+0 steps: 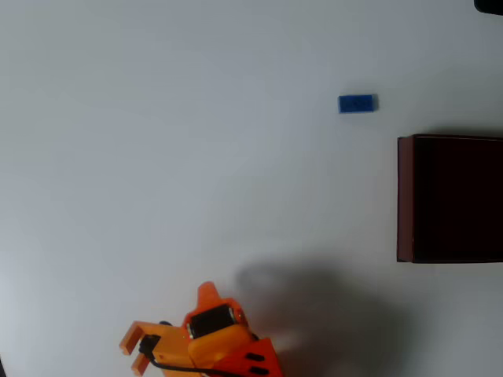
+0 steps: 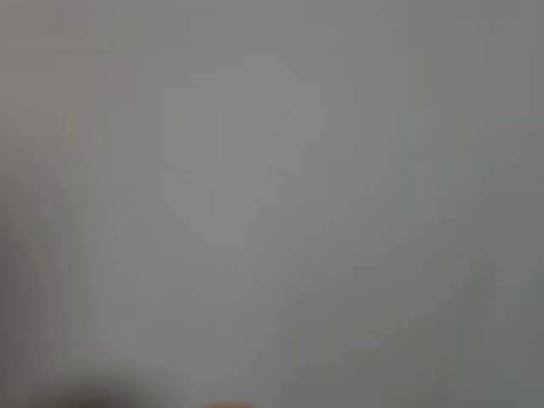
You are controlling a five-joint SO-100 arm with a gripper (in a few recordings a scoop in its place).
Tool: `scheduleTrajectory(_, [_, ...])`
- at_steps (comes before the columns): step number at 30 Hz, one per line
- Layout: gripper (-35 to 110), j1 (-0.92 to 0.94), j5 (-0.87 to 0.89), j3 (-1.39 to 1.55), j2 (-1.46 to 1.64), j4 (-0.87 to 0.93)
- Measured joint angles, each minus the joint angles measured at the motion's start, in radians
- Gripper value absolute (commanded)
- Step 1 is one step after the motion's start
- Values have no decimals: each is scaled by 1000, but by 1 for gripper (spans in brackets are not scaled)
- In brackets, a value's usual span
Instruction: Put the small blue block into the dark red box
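Observation:
In the overhead view the small blue block (image 1: 357,103) lies flat on the white table at the upper right, long side left to right. The dark red box (image 1: 405,198) sits at the right edge, below and right of the block, with its dark interior facing up and its right part cut off by the frame. My orange gripper (image 1: 206,295) is at the bottom, left of centre, far from both and holding nothing I can see. Its jaws are bunched together from above and I cannot make out their gap. The wrist view is blurred grey, with an orange sliver (image 2: 228,405) at the bottom edge.
The white table (image 1: 173,157) spreads wide between the arm and the block. The arm casts a soft shadow (image 1: 314,306) to its right. A dark object (image 1: 490,5) pokes in at the top right corner.

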Motion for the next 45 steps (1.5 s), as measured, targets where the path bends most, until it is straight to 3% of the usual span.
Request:
scheduleTrajectory(23, [1,-12,-6,0,0,0])
scheduleTrajectory(36, [11,-77,41,-2,-34,-84])
scheduleTrajectory(40, [12,-69,46,-80,-170,-164])
scheduleTrajectory(45, [9,8,14,-414,-635,-152])
